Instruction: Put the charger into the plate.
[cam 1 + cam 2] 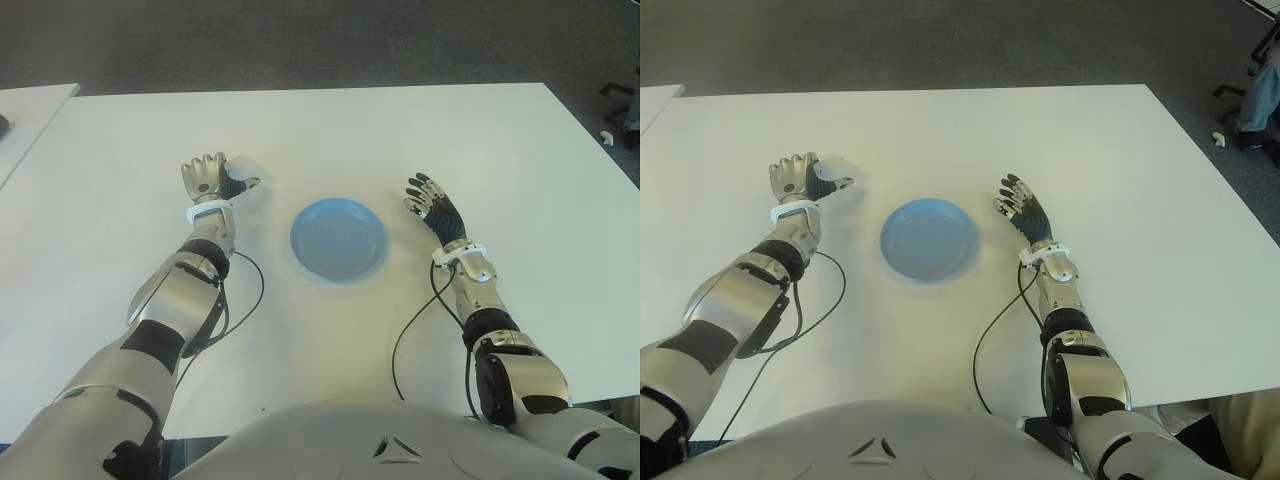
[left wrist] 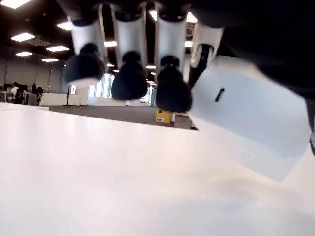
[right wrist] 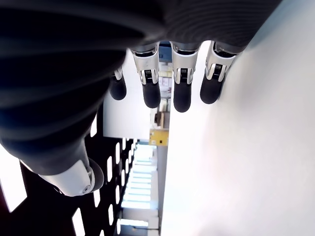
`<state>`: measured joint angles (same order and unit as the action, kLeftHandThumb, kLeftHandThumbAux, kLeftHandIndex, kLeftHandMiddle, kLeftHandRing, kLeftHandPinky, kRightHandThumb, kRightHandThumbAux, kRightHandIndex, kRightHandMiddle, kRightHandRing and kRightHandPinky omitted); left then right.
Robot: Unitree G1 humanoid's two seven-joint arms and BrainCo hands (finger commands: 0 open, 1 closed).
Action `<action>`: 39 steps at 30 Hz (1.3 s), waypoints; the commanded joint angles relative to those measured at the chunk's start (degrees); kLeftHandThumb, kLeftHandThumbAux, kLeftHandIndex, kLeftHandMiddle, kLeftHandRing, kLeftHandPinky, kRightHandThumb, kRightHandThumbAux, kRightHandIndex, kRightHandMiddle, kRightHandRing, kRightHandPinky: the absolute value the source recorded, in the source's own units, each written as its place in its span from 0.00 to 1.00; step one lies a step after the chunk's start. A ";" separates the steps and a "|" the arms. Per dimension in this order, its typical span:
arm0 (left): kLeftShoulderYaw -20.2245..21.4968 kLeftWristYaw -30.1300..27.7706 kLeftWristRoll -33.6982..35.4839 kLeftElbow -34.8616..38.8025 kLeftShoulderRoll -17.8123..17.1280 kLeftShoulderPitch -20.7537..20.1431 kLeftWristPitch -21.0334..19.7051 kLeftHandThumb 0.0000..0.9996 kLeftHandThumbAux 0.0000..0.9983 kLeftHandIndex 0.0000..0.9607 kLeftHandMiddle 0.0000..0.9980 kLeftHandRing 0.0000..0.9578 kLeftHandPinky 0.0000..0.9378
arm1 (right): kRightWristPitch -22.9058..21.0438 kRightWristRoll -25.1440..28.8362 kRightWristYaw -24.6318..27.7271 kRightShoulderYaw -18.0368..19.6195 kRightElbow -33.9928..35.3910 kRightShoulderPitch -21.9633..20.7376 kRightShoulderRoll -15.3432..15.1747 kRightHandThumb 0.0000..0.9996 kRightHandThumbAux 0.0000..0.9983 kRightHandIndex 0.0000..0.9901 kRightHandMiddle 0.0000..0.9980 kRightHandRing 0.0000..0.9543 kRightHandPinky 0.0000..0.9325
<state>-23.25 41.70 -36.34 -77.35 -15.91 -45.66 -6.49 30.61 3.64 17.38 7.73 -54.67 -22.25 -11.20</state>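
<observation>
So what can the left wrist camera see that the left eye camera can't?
Only the left wrist view shows the white charger up close, with a small dark slot on its face, and office ceiling lights behind. Only the left eye view shows the blue plate, empty, and the open right hand right of it. Both show the left hand holding the charger over the white table.

A white table (image 1: 330, 140) filled most of the scene, with dark grey carpet (image 1: 300, 45) beyond its far edge. A second white table (image 1: 30, 115) stood just beside it on the left, a narrow gap between them. At the right edge, part of an office chair's wheeled base (image 1: 622, 100) showed on the carpet. The left wrist view looked across the tabletop into a large open office with a dark ceiling, rectangular ceiling lights (image 2: 23, 37) and bright windows (image 2: 101, 86) far off.
</observation>
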 commanded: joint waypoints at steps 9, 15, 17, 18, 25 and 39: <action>2.70 4.87 2.01 5.19 -0.48 -4.14 4.58 0.73 0.69 0.46 0.82 0.85 0.89 | -1.19 0.20 0.11 -0.26 -1.16 0.92 0.76 0.00 0.65 0.02 0.13 0.12 0.10; 2.92 5.23 1.66 10.12 -0.62 -4.48 5.03 0.73 0.69 0.46 0.82 0.85 0.88 | -1.42 0.18 -0.03 -0.25 -1.36 0.75 0.92 0.00 0.64 0.02 0.13 0.12 0.10; 2.98 4.80 1.63 12.01 -0.72 -4.05 5.28 0.73 0.69 0.46 0.82 0.85 0.88 | -1.34 0.12 -0.05 -0.30 -1.45 0.67 0.96 0.00 0.64 0.02 0.13 0.12 0.10; 3.10 4.37 1.77 13.33 -0.75 -3.67 5.74 0.73 0.69 0.46 0.82 0.85 0.88 | -1.31 0.10 -0.04 -0.32 -1.50 0.65 0.98 0.00 0.64 0.02 0.13 0.13 0.10; 3.24 -0.16 1.95 24.91 -0.86 0.61 6.77 0.73 0.69 0.46 0.83 0.85 0.89 | -1.21 -0.16 -0.39 -0.52 -1.51 0.62 1.12 0.00 0.63 0.02 0.14 0.14 0.11; 2.85 -19.53 2.36 55.53 -1.81 15.68 6.64 0.74 0.69 0.46 0.84 0.88 0.91 | -1.86 -0.24 -0.98 -0.84 -2.00 0.10 1.43 0.00 0.61 0.02 0.14 0.13 0.10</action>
<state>-20.83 25.62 -34.50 -25.61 -17.11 -32.20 0.52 30.59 3.57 16.43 7.32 -55.45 -22.76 -10.43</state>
